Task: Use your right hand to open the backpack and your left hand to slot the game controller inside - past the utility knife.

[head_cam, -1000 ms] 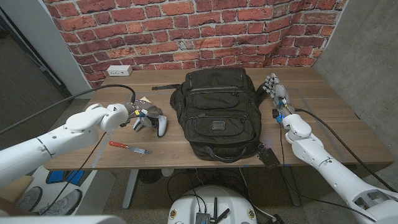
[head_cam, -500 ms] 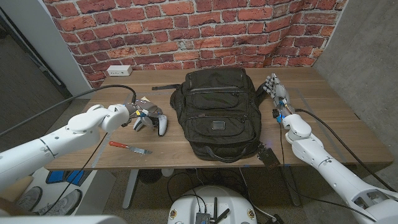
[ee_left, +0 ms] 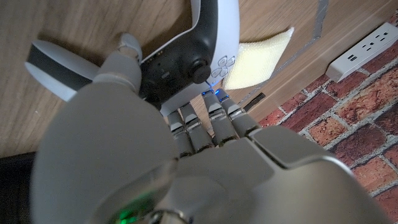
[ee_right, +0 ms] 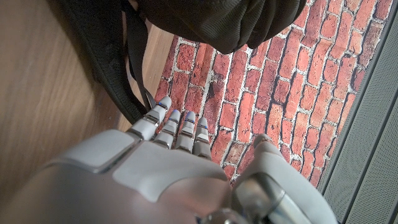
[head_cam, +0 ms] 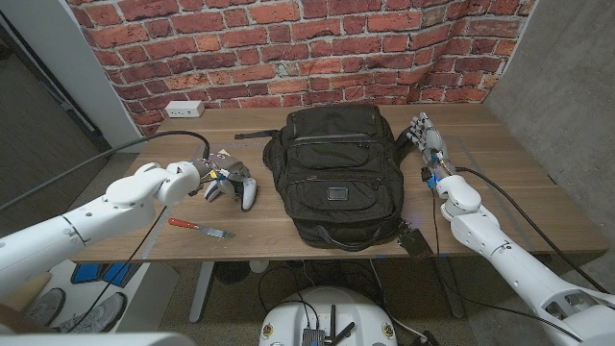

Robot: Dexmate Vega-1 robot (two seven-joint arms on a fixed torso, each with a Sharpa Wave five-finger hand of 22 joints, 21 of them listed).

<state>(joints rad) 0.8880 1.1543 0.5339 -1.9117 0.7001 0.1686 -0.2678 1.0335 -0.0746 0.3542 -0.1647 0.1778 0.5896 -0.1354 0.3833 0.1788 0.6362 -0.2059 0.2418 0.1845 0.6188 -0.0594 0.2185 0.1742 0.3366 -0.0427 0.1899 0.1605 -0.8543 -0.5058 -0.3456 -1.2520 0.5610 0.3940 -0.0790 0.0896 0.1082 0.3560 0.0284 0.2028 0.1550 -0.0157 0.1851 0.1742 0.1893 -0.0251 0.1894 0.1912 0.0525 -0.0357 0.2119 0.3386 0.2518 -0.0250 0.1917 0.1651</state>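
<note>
From the head view, the backpack (head_cam: 333,178) lies in the middle of the table (head_cam: 519,183) and looks zipped up. The right hand (head_cam: 424,137) stands just beside the bag, near its top corner, with its fingers (head_cam: 417,125) apart and nothing in them. The left hand (head_cam: 213,176) is on the other side, at the game controller (head_cam: 235,187). The utility knife (head_cam: 197,227) lies on the table on the near side of those fingers, apart from them. The bag is not open yet, so if the left hand brings the game controller over too soon, it will just bump the closed bag. The left arm could also brush the utility knife and push it off the edge. In the left wrist view, the left hand (ee_left: 155,149) has its fingers (ee_left: 205,121) curled over the game controller (ee_left: 186,56), and the thumb sits on the far side of it. I think it holds the thing, but the hold looks light. It may slip out when lifted. A yellow sponge (ee_left: 258,56) lies just past the fingers. In the right wrist view, the right hand (ee_right: 161,174) reaches out with straight fingers (ee_right: 177,127), holding nothing. A backpack strap (ee_right: 127,74) lies just ahead of them, and the backpack (ee_right: 211,18) is past that. The fingers could grab the strap and not the zipper, and then the whole bag would slide.
</note>
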